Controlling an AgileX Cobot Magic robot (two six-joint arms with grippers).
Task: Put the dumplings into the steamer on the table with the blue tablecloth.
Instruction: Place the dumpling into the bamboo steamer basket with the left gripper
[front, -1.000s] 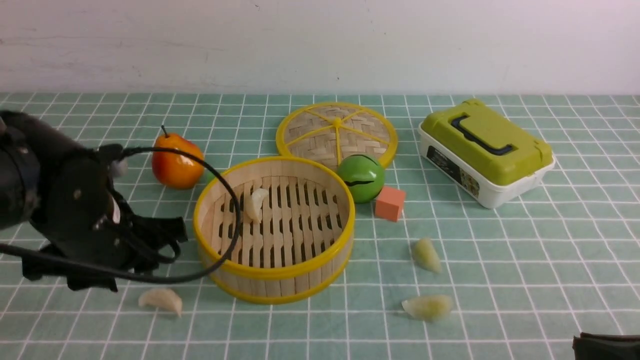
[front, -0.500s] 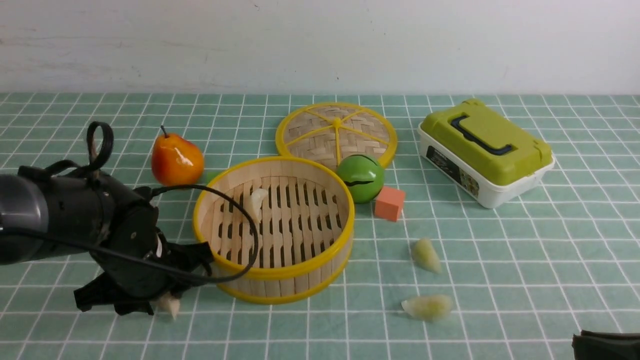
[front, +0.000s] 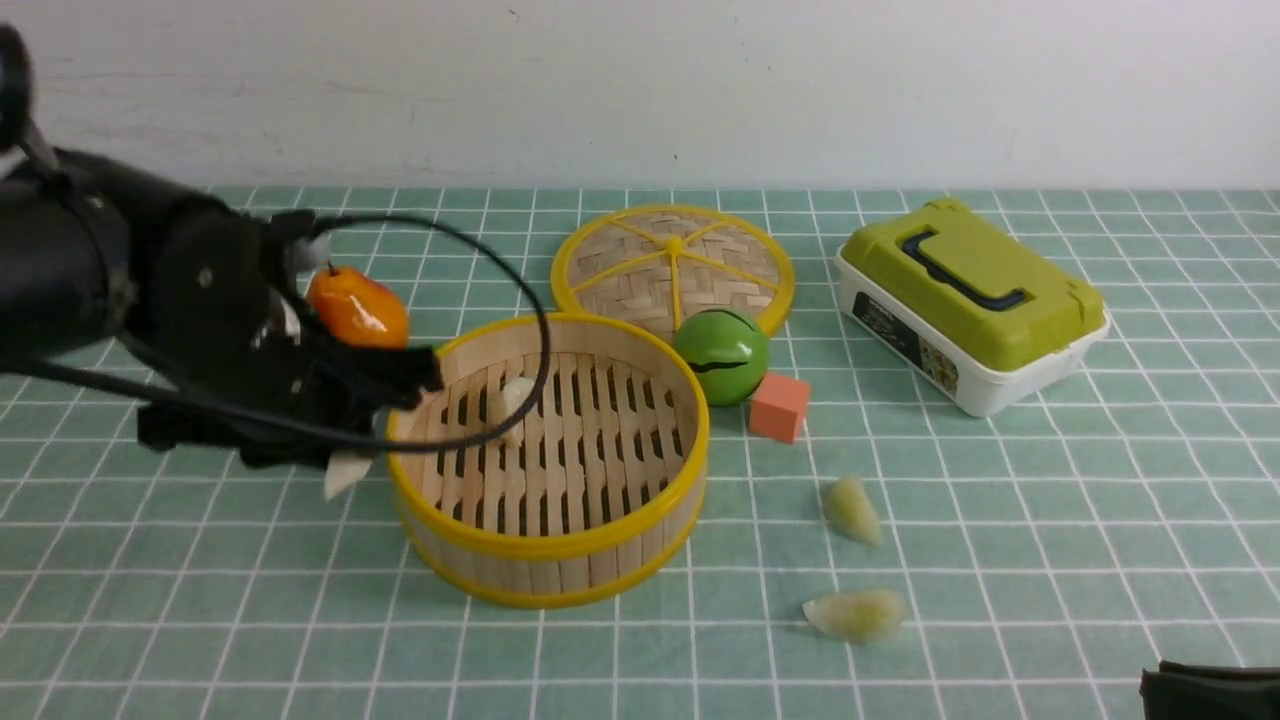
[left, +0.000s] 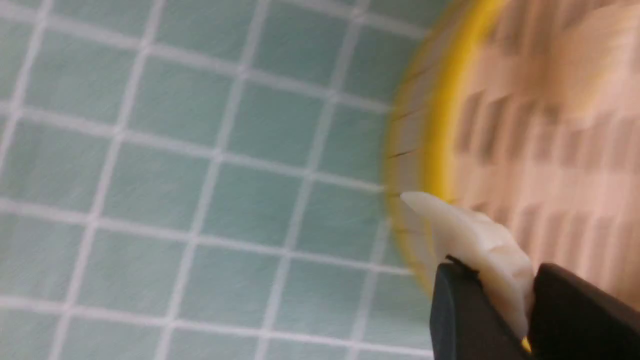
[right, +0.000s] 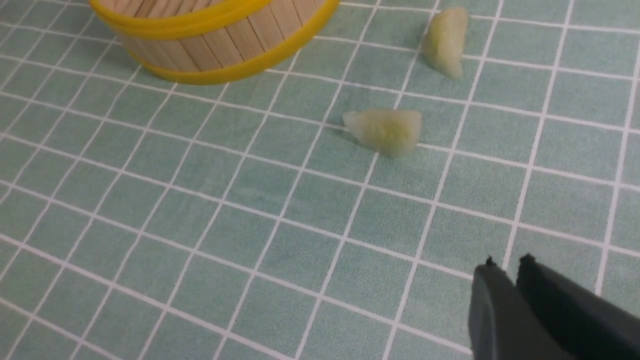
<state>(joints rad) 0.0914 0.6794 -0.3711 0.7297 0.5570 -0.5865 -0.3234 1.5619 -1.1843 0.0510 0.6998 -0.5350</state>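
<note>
A: Quick count. What's done?
B: One of four. A whitish dumpling (front: 512, 400) is in the steamer (front: 550, 546), on the slats near the robot's left side of the wall.
A: Second one?
B: In transit. The left tool (left: 500, 280) is clamped on the other whitish dumpling (left: 467, 232), one end poking out past the fingers. It's off the worktop (front: 1010, 590), by the steamer's left side. Not inside, so don't count it.
A: Left over?
B: Two greenish ones on the blue cloth, right of the steamer: the far one (front: 852, 510) and the near one (front: 856, 614). Apart from each other, nothing gripping either.
A: Right tool (right: 509, 261)?
B: Fingertips close together, nothing visibly held. Can't tell whether they meet or leave a slit. It's well off the dumplings.
A: So progress?
B: Quarter done by placement, I'd say nearly half once the held one drops in. It probably needs to clear the rim and go down beside the first. Then both greenish ones; my guess is the right arm takes those, since they're on its side.
A: Steamer okay?
B: Upright, lots of bare slats. Room for all four.
</note>
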